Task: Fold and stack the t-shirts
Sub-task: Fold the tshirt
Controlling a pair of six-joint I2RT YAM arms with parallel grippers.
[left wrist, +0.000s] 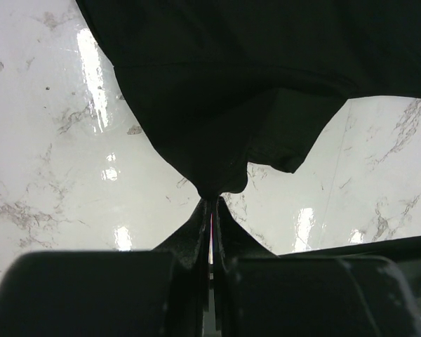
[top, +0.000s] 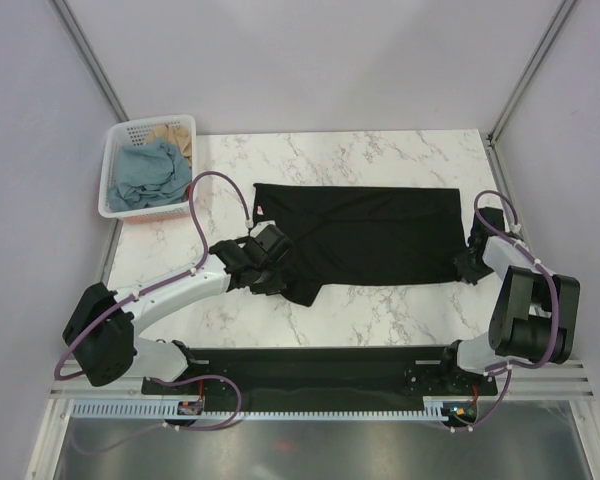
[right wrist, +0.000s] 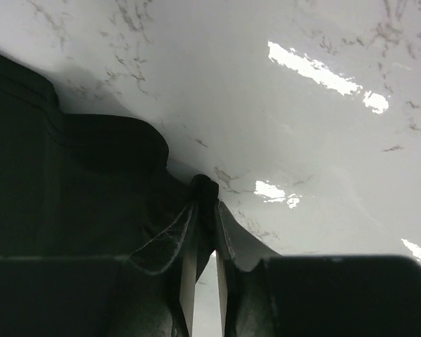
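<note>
A black t-shirt [top: 370, 232] lies spread across the middle of the marble table, with a small pinkish neck label [top: 262, 210] at its left end. My left gripper [top: 277, 262] is shut on the shirt's near left part, and the cloth [left wrist: 217, 105] hangs from the fingertips in the left wrist view. My right gripper [top: 467, 268] is shut on the shirt's near right corner [right wrist: 205, 188], low at the table. A dusty blue t-shirt [top: 146, 176] and a tan t-shirt [top: 175, 134] lie bunched in the basket.
The white slotted plastic basket [top: 117, 209] stands at the table's back left corner. Bare marble table [top: 380, 310] shows in front of the shirt and behind it. Grey walls and metal posts close in the back and sides.
</note>
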